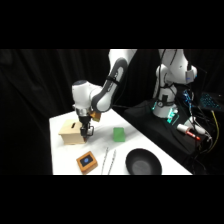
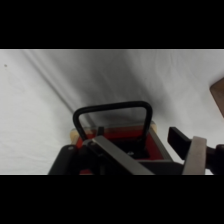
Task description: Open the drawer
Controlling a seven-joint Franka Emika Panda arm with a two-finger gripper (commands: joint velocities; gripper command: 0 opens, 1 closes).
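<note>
Toward the back left of the white table [image 1: 65,160], a small tan wooden box [image 1: 72,132] with the drawer [image 1: 80,139] on its front side. Black loop handle, rounded corners; only visible from the wrist: reddish-orange inner sides [image 2: 120,135] showing behind it. Gripper [image 1: 86,132] right down at the box front; fingers [image 2: 196,155] spread either side of the handle, can't tell if actually gripping it. Only visible from the side: green block [image 1: 119,134], metal tongs [image 1: 109,161], round black dish [image 1: 143,163], most of a flat wooden square with blue centre [image 1: 87,161].
</note>
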